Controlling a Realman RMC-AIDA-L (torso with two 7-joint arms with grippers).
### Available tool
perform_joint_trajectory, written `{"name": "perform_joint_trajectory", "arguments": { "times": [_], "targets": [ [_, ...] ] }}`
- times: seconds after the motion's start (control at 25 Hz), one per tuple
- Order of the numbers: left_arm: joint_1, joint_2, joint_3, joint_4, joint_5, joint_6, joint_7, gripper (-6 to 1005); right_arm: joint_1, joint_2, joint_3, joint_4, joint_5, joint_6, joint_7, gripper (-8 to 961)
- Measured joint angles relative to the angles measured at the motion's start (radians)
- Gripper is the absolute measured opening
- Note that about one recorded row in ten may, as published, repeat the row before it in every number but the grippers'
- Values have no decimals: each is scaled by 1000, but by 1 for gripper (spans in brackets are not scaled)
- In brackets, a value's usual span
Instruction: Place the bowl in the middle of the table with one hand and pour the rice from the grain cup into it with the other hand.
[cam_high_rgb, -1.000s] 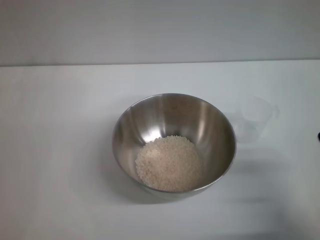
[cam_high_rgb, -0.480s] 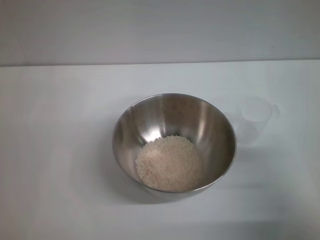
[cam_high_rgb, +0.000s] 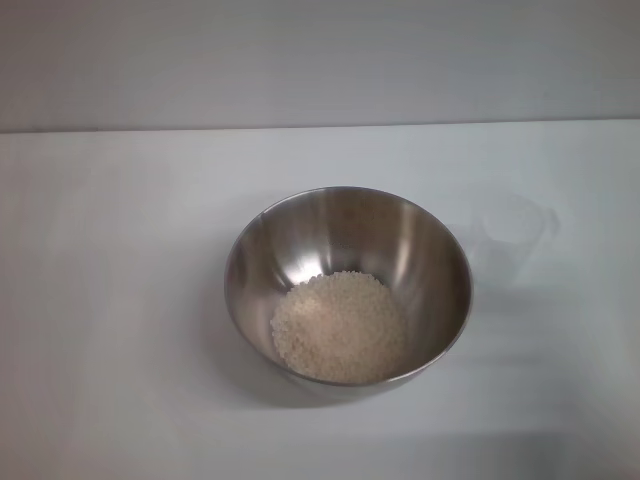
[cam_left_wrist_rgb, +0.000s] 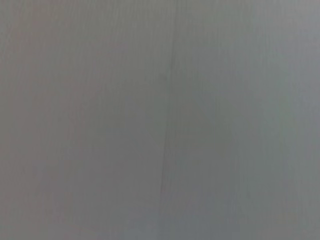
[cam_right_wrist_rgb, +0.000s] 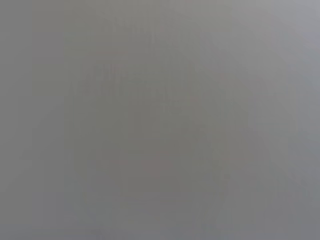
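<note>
The bowl (cam_high_rgb: 348, 285) stands upright near the middle of the table (cam_high_rgb: 110, 300), and the rice (cam_high_rgb: 338, 327) lies in a pale heap on its bottom, toward the near side. The grain cup (cam_high_rgb: 512, 238) stands upright on the table just to the robot's right of the bowl, close to its rim, and looks empty. Neither gripper shows in the head view, and both wrist views show only a plain grey surface, so whether either pincer is released or clenched cannot be told.
</note>
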Motion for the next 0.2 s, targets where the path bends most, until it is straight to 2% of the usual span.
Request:
{"name": "perform_joint_trajectory", "arguments": {
  "times": [0.2],
  "targets": [
    [-3,-11,-3,3,-3,-10,40,843,0,0,20,-3,1,5,3,672]
  ]
}}
